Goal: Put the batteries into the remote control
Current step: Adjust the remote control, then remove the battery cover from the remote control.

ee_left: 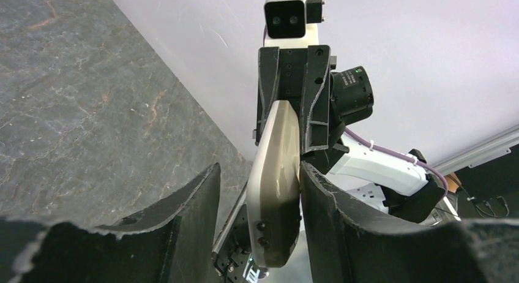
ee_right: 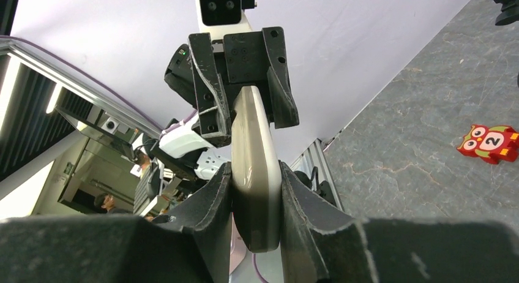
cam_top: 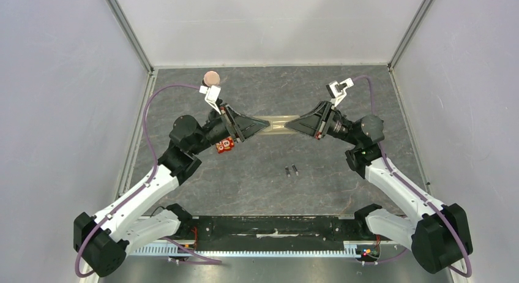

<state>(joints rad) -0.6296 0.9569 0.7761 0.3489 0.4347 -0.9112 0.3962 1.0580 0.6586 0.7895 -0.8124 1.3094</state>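
The remote control point(cam_top: 278, 124) hangs in the air between my two grippers, above the middle of the table, with its tan back side showing. My right gripper point(cam_top: 295, 125) is shut on one end of it; in the right wrist view both fingers press the remote point(ee_right: 254, 142). My left gripper point(cam_top: 260, 127) stands open around the other end. In the left wrist view the remote point(ee_left: 275, 173) lies against one finger point(ee_left: 330, 203), with a gap to the other. The two batteries point(cam_top: 291, 170) lie side by side on the table, nearer the arms' bases.
A small red square gadget point(cam_top: 224, 146) lies on the table under the left wrist; it also shows in the right wrist view point(ee_right: 489, 143). A small round pinkish object point(cam_top: 211, 78) is at the back left. Grey walls close the table's sides and back.
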